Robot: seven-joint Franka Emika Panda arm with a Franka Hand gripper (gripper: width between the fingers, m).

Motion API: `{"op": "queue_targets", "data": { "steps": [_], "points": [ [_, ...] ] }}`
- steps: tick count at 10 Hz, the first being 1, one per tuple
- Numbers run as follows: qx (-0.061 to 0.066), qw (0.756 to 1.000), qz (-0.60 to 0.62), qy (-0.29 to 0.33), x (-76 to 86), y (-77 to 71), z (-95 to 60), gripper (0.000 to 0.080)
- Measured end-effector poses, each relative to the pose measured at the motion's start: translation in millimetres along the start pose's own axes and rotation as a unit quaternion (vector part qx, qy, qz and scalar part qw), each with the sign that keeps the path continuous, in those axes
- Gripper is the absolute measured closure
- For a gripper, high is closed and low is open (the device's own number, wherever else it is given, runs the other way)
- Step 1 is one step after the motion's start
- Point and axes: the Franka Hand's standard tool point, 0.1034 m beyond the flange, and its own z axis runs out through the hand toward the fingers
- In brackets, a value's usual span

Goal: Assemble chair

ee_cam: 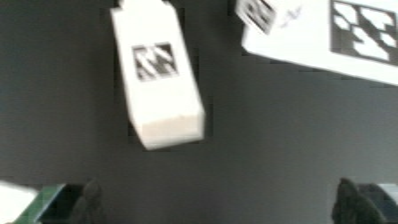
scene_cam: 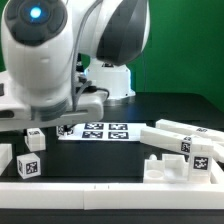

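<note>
Open end effector (ee_cam: 222, 203) hung near a white chair bar (ee_cam: 160, 80): stiff, probably light plastic, best pinched across its narrow sides.

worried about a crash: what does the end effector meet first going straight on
Probably the bare black table straight ahead of the open end effector; the white tagged bar lies off that line, though depth is unclear.

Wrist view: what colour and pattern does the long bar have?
White bar with a square black-and-white tag; the wrist view shows it best.
</note>
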Motion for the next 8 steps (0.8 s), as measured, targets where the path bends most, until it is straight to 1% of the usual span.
{"op": "queue_targets", "data": {
  "steps": [1, 2, 3, 4, 5, 6, 7, 8],
  "points": [
    [0.008, 0.998, 0.019, -0.062, -13.2, 1.3, 7.7, 0.0151],
    [0.005, 0.997, 0.019, -0.074, -5.8, 2.9, 6.6, 0.0151],
    [0.003, 0.997, 0.018, -0.071, -3.4, 3.2, 6.1, 0.0151],
    [0.004, 0.997, 0.018, -0.072, -4.2, 4.0, 7.8, 0.0151],
    [0.002, 0.997, 0.017, -0.080, -6.0, 7.4, 15.2, 0.0151],
    [0.000, 0.996, 0.010, -0.087, -7.5, 11.9, 17.8, 0.0151],
    [-0.003, 0.996, 0.013, -0.086, -7.1, 19.1, 11.8, 0.0151],
    [-0.003, 0.996, 0.015, -0.084, -6.1, 19.3, 11.8, 0.0151]
  ]
}}
